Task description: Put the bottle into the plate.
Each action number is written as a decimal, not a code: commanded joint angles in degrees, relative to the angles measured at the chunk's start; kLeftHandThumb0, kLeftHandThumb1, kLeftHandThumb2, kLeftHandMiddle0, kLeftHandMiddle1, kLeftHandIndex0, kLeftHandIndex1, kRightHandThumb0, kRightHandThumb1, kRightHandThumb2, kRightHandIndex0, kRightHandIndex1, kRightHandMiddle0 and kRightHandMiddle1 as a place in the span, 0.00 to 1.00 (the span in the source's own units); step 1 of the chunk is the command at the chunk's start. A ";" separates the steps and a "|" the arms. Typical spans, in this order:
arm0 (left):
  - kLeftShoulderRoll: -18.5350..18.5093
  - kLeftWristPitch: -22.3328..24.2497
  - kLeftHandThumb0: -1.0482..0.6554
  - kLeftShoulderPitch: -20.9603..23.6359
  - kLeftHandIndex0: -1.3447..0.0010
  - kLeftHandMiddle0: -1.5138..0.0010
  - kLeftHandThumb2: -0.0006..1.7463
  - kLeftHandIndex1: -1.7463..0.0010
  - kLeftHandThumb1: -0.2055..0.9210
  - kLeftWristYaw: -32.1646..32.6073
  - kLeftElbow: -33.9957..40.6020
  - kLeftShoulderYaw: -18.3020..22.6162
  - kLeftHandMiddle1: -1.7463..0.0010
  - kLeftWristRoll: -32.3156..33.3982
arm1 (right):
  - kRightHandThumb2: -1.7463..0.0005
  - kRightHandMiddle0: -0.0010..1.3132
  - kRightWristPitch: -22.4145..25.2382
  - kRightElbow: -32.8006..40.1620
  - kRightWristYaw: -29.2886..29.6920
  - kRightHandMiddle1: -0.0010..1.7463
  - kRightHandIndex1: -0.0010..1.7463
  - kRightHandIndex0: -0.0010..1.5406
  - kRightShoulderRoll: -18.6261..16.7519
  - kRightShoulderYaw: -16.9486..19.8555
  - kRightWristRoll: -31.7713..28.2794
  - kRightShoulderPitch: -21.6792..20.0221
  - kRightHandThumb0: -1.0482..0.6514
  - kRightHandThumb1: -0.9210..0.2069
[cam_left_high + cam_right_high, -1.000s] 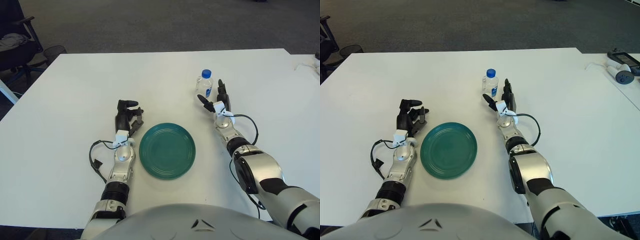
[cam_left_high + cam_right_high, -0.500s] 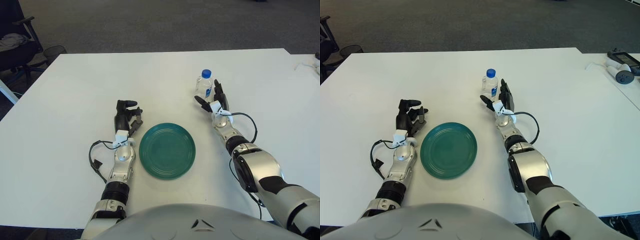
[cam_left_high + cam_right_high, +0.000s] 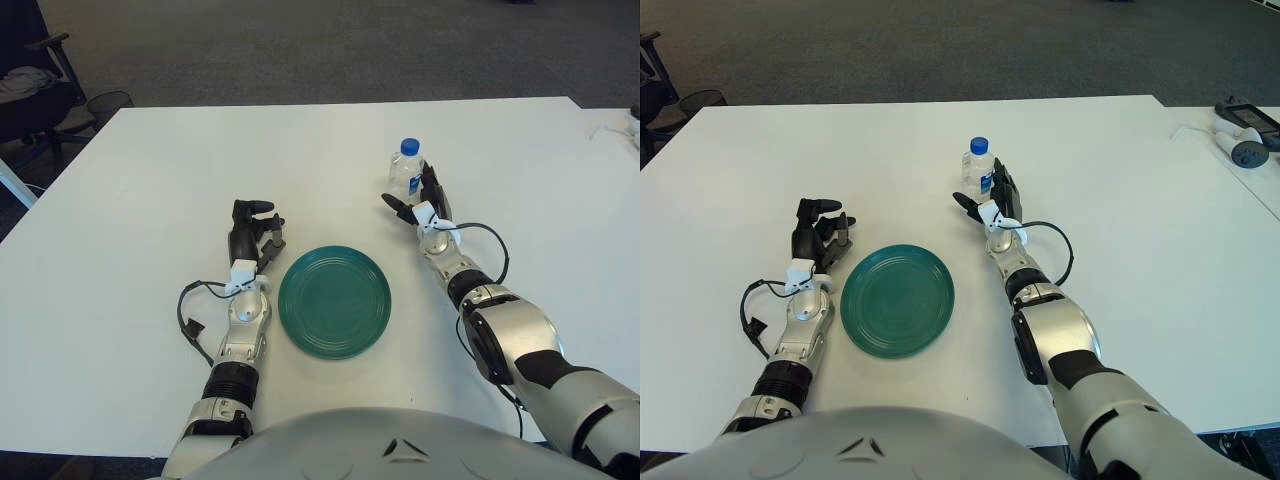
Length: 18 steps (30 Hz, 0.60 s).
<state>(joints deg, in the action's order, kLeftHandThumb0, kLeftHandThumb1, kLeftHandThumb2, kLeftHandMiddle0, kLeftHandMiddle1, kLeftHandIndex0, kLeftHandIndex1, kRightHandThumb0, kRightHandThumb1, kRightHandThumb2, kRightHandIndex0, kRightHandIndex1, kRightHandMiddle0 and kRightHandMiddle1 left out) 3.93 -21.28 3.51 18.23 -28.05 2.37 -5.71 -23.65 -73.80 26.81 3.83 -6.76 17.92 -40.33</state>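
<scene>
Plate first: the round dark green plate (image 3: 334, 301) lies flat on the white table (image 3: 150, 190) in front of me, and its dish holds nothing. The small clear plastic bottle with a blue cap (image 3: 405, 172) stands upright beyond the plate and to its right, well apart from the rim. I cannot tell how much is in the bottle.

My right hand (image 3: 419, 201) is right up against the bottle on its near right side. The fingers are spread, with one dark finger (image 3: 392, 206) reaching across in front of the bottle's base and the others standing up along its right flank. They bracket the bottle but have not closed round it, and I cannot tell whether any of them touches it. The hand holds nothing.

My left hand (image 3: 251, 232) shows just beside the plate's left edge, fingers curled in and holding nothing.

For room: bare tabletop runs between the bottle and the plate. Wide bare table lies to the left of my left arm and beyond the bottle to the far edge. On the right there is open table out to the edge, where a small grey device with a white cable (image 3: 1241, 150) lies well apart from my arm. A black office chair (image 3: 35, 95) stands off the far left corner.
</scene>
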 commanded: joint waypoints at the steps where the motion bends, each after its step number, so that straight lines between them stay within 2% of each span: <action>1: -0.23 1.08 0.40 -3.37 0.79 0.59 0.42 0.00 0.86 0.24 -4.77 0.47 0.33 -0.28 | 0.86 0.00 1.92 -1.35 -1.47 0.05 0.01 0.05 -0.77 -0.56 0.55 -0.21 0.00 0.00; 18: 0.07 0.93 0.40 -4.32 0.80 0.60 0.40 0.00 0.89 1.34 -3.64 0.80 0.33 -0.30 | 0.82 0.00 6.27 -2.40 -3.18 0.08 0.00 0.04 -1.24 0.18 0.33 -5.59 0.00 0.00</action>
<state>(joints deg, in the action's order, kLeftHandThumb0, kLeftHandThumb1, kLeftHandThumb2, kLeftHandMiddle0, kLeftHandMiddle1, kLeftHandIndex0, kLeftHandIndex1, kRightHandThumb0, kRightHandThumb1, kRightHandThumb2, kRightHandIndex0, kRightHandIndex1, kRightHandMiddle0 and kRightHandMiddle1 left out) 3.98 -21.51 3.65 18.76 -28.16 2.51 -5.52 -18.61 -75.48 24.36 2.88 -6.99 18.59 -44.49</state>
